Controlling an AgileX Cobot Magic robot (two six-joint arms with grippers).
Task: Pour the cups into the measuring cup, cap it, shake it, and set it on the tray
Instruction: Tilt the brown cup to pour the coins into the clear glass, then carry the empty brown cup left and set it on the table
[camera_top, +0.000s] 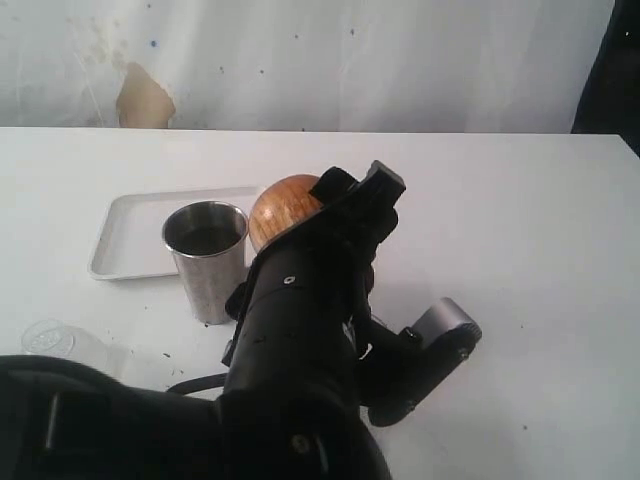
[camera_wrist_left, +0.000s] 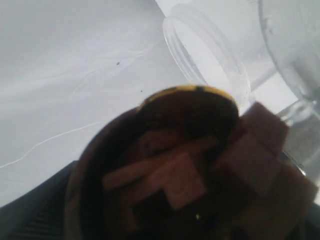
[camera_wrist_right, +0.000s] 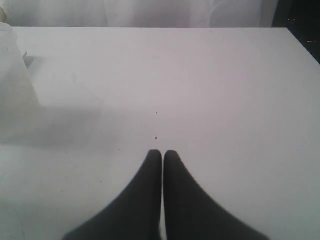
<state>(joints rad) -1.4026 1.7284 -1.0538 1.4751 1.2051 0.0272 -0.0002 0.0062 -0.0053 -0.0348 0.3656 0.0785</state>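
Observation:
The glossy brown cup (camera_top: 283, 207) is held tipped above the table by my left gripper (camera_top: 345, 205), which is shut on it. In the left wrist view the brown cup (camera_wrist_left: 150, 165) fills the frame, with brown chunks (camera_wrist_left: 182, 180) inside and at its lip. Just past that lip is a clear plastic rim (camera_wrist_left: 207, 55), seemingly the measuring cup's mouth. In the exterior view my arm hides the measuring cup. The steel tumbler (camera_top: 207, 258) stands upright by the white tray (camera_top: 130, 235). My right gripper (camera_wrist_right: 163, 153) is shut and empty, low over bare table.
A clear dome lid (camera_top: 50, 340) lies near the front left. A second clear vessel wall (camera_wrist_left: 295, 45) shows beside the rim. A milky translucent container (camera_wrist_right: 15, 85) stands off to the side in the right wrist view. A black and grey arm part (camera_top: 430, 350) sits right of my left arm.

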